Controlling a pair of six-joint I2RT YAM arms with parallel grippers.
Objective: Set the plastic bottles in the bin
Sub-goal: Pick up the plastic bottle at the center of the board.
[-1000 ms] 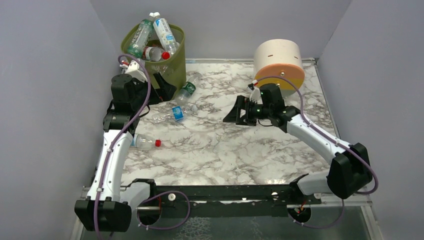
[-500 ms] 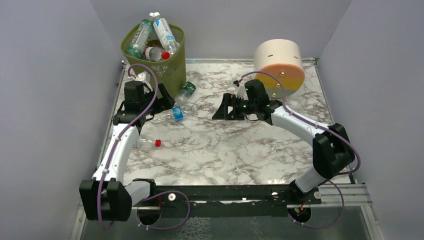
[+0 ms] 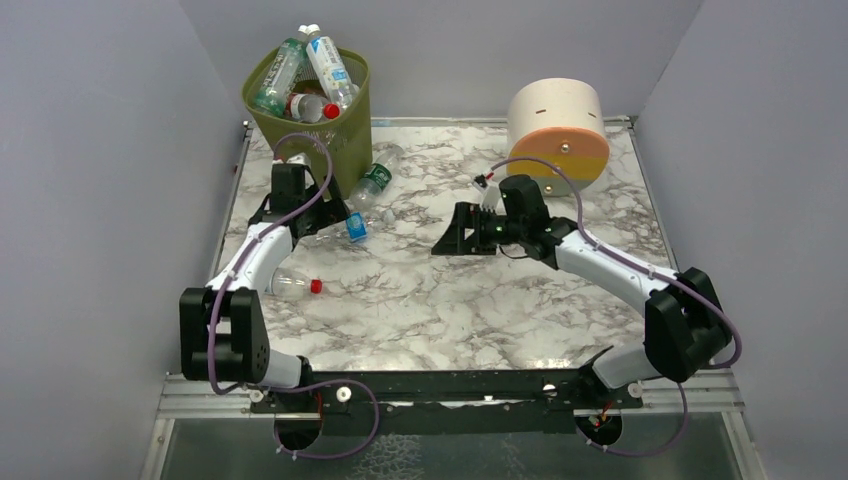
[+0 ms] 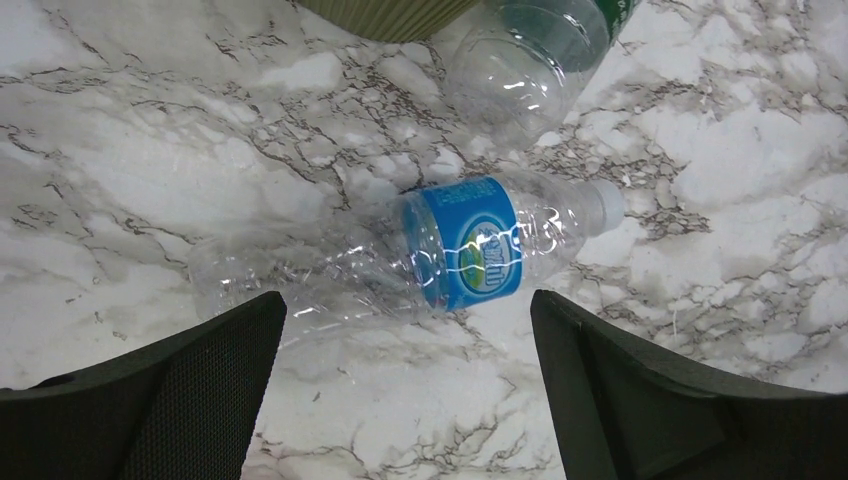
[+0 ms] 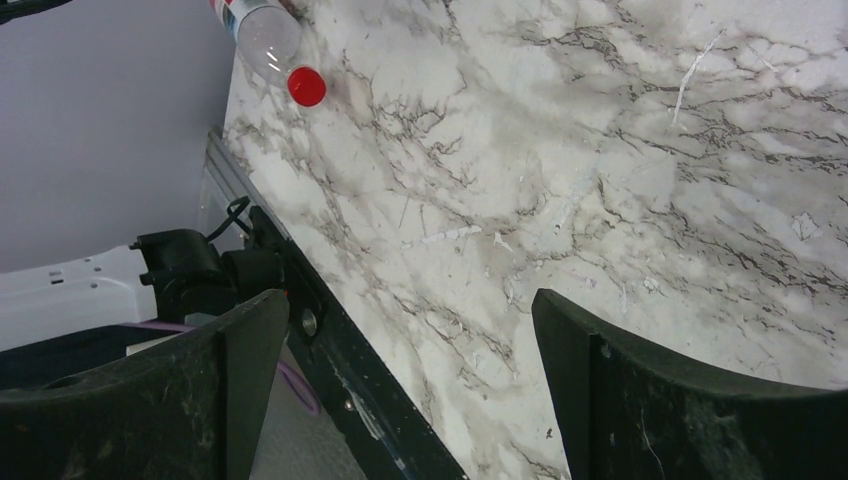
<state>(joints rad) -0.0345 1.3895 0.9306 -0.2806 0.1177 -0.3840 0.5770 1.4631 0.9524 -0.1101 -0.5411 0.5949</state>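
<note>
Jaws apart, the left gripper (image 4: 405,310) hovers over the blue-labelled bottle (image 4: 465,245) lying just beside the bin (image 3: 352,135), apparently to straddle it. The right gripper (image 3: 456,236), likewise spread and empty, hangs well right of the bin.

Counter (image 4: 120,130): smooth, white marble-look with grey veins, faint sheen; bottle (image 4: 400,260) just ahead of the left pincer (image 4: 405,305): clear, crinkled, glossy plastic with a shiny blue label; that pincer's fingers (image 4: 190,400): matt black, finely textured; bin (image 3: 345,140) beyond it: matt olive mesh.
</note>
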